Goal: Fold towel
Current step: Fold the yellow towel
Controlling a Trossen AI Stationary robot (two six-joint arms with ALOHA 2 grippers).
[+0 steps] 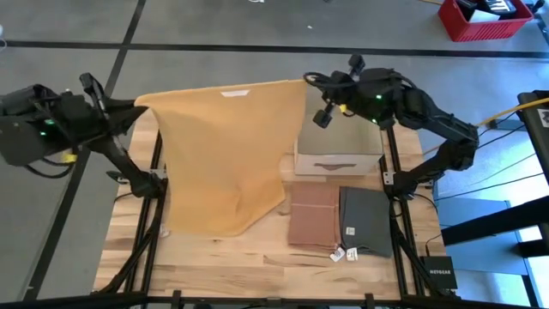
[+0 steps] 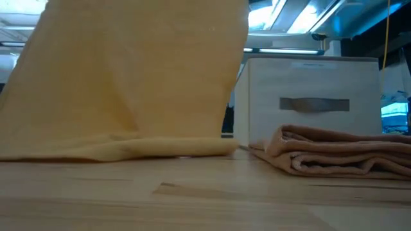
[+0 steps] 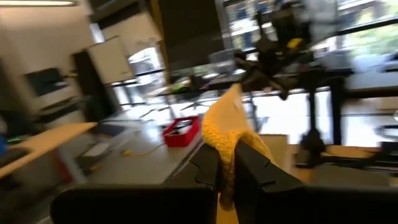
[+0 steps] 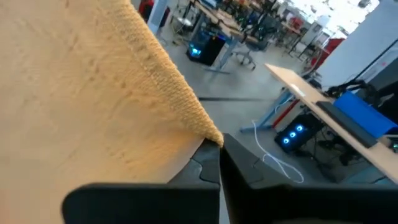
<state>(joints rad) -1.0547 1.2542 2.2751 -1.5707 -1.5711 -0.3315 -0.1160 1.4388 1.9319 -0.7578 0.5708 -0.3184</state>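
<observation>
Fingers of left gripper and right gripper each pinch a top corner of yellow towel, its lower edge resting on tabletop.

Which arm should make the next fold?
Neither alone, probably: the left gripper and right gripper each pinch a top corner of the yellow towel, hanging evenly, so both should lower together.
</observation>
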